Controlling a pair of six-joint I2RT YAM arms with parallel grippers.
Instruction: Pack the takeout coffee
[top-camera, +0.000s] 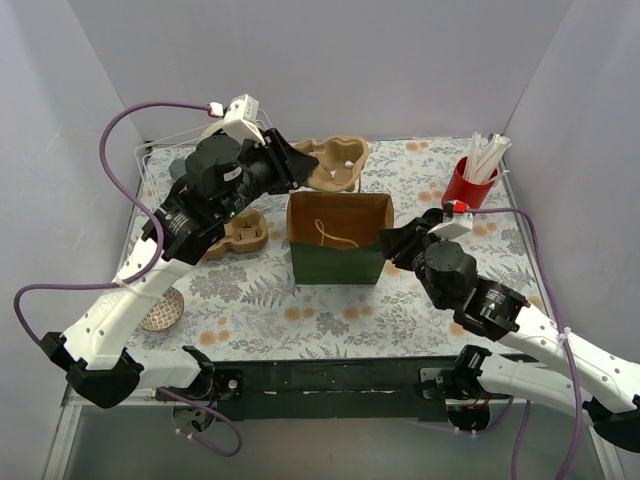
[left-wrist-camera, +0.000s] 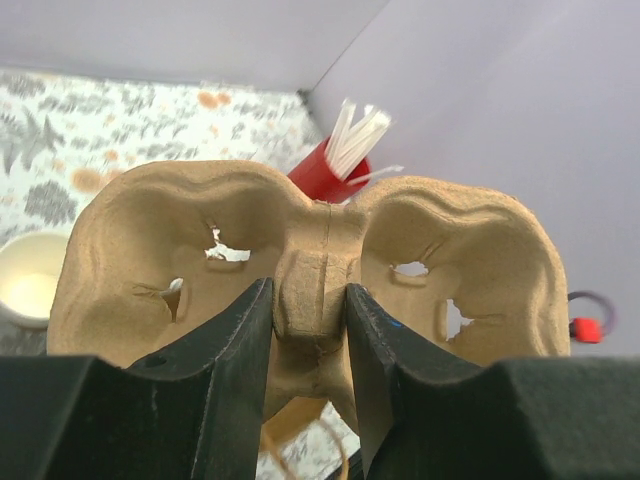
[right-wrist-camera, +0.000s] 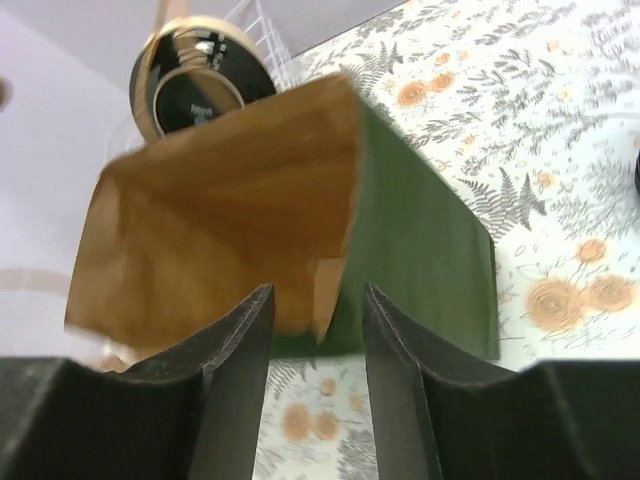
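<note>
A moulded brown pulp cup carrier (left-wrist-camera: 150, 240) hangs in the air, and my left gripper (left-wrist-camera: 310, 290) is shut on its central ridge. From above, the carrier (top-camera: 335, 160) sits just behind the open green-and-brown paper bag (top-camera: 335, 262), with the left gripper (top-camera: 300, 165) at its left. My right gripper (top-camera: 392, 243) is at the bag's right side. In the right wrist view it (right-wrist-camera: 317, 290) stands open and grips nothing, with the bag's (right-wrist-camera: 420, 220) near corner just ahead of the gap. Beyond the bag shows a round black lid on a tan rim, seemingly the takeout coffee (right-wrist-camera: 200, 85).
A second pulp carrier (top-camera: 243, 235) lies left of the bag. A red cup of white sticks (top-camera: 465, 188) stands at the back right. A lidless cup with a white inside (left-wrist-camera: 30, 290) is at the right. A round patterned thing (top-camera: 162, 310) lies near the front left.
</note>
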